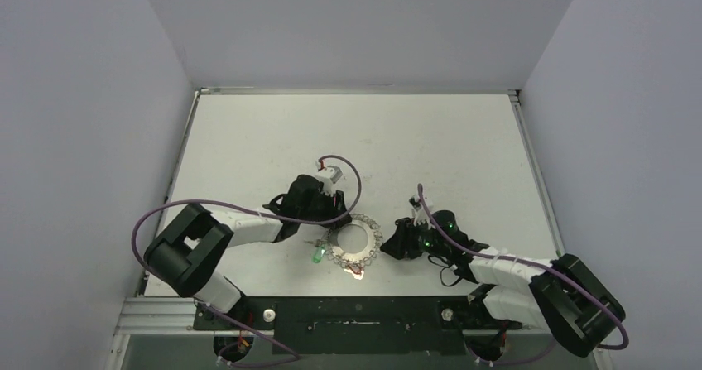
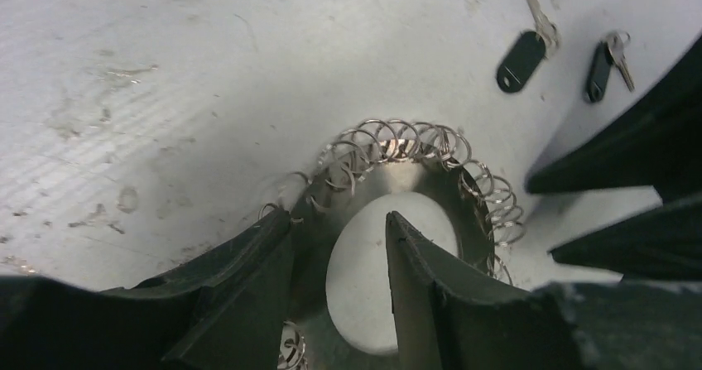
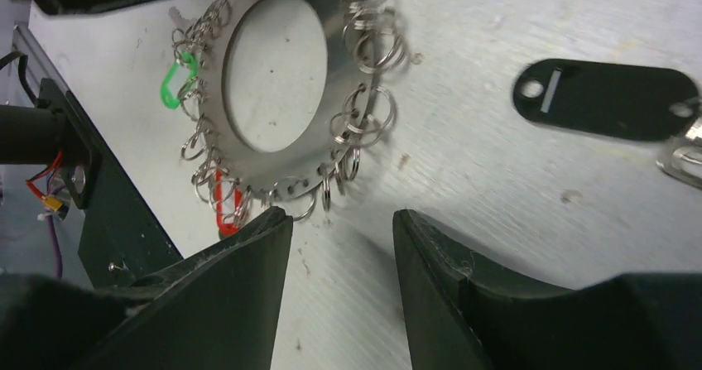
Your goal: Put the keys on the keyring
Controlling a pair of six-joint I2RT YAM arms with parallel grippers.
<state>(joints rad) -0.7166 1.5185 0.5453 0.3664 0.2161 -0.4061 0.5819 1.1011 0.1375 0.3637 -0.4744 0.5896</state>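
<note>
Left pincer stands open astride the flat grey band of the keyring: one finger sits at the frilly outer edge and the other reaches down inside the hole, with a gap between that finger and the band's inner rim. In the overhead view the keyring lies flat on the pale counter, close to the near edge and between the two arms, with the left pincer at about its 10 o'clock and the right pincer at about its 3 o'clock. The right pincer is open too, with only bare counter between its fingers, and one fingertip is just beside the small wire rings that fringe the band. A green tag hangs at the ring's 8 o'clock in the overhead view and a red tag at its 6 o'clock. From the left wrist the keys lie side by side on the counter toward 1 o'clock from the ring, well apart from it and touched by neither pincer. One black key head shows a pale strip, where I can read no writing.
</note>
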